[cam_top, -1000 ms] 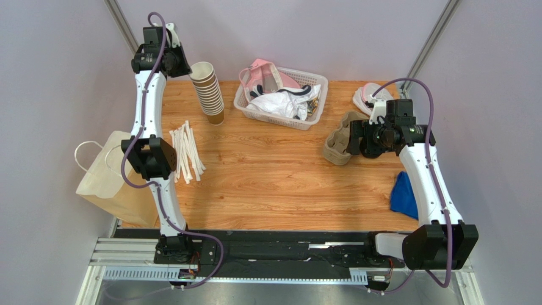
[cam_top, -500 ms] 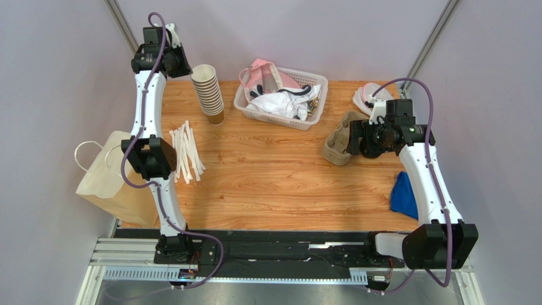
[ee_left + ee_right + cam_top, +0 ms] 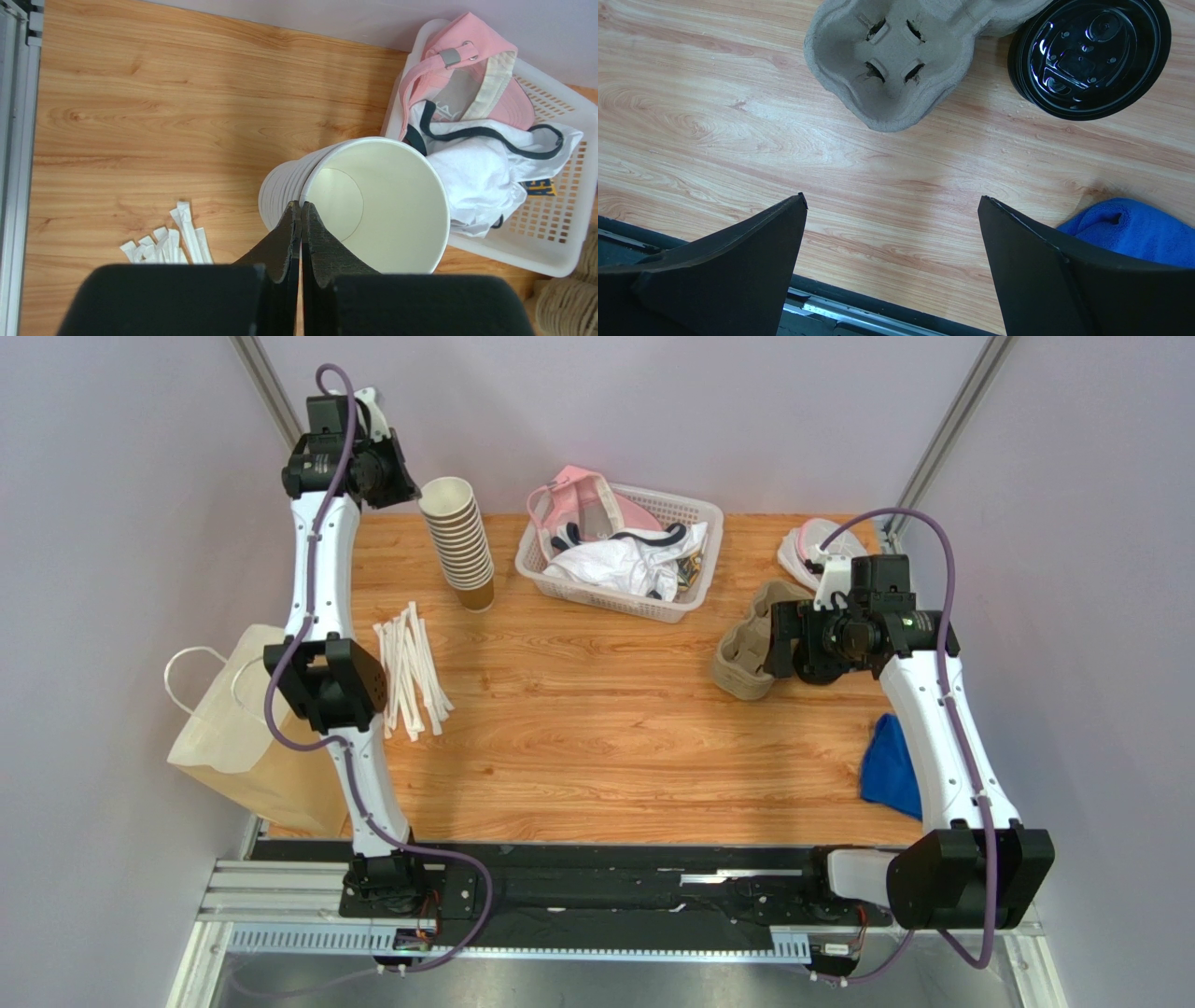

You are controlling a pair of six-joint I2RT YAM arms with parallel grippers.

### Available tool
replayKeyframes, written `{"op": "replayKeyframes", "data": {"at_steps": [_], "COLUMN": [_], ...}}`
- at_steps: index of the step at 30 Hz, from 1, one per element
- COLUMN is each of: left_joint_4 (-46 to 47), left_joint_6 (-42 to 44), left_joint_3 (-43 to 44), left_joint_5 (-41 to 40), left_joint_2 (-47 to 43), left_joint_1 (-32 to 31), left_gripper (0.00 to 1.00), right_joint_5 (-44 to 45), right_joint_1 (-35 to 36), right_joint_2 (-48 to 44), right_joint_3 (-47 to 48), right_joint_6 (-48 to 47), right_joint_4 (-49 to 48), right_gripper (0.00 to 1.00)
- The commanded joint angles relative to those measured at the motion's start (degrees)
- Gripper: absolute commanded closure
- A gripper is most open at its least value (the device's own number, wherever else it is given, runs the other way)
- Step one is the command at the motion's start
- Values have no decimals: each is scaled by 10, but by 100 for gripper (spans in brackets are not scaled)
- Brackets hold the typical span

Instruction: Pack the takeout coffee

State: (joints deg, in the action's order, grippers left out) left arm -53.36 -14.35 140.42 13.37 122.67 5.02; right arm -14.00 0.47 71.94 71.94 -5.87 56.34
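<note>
One jaw pair is just clenching shut: left gripper [image 3: 300,206] at the cup stack [image 3: 393,189] rim, likely separating a cup; right gripper [image 3: 893,199] is hanging open.

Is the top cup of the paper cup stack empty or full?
Empty: the left wrist view looks into the top cup and shows only its bare white inside.
</note>
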Motion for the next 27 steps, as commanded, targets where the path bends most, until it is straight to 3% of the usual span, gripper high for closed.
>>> {"op": "replayKeyframes", "data": {"at_steps": [1,7,20,27], "left_joint_4": [32,52,61,55], "left_joint_6": [-45,-90,-89,-72], "left_joint_3": [16,-7,37,54], "left_joint_5": [57,123,120,144], "left_joint_2": [-49,-71,-108,-178], "left_joint_1": [32,58,60,58], "left_gripper": [100,100,100,100], "right_joint_5": [3,4,6,1], "right_joint_1": [1,1,1,1], "right_joint_2": [-8,-8,-8,-9], "right_joint_3": [-6,-9,-1,38], "right_joint_6": [-5,-5,-5,-3], "right_joint_4": [-9,-9,-4,10], "right_gripper": [0,0,0,0]}}
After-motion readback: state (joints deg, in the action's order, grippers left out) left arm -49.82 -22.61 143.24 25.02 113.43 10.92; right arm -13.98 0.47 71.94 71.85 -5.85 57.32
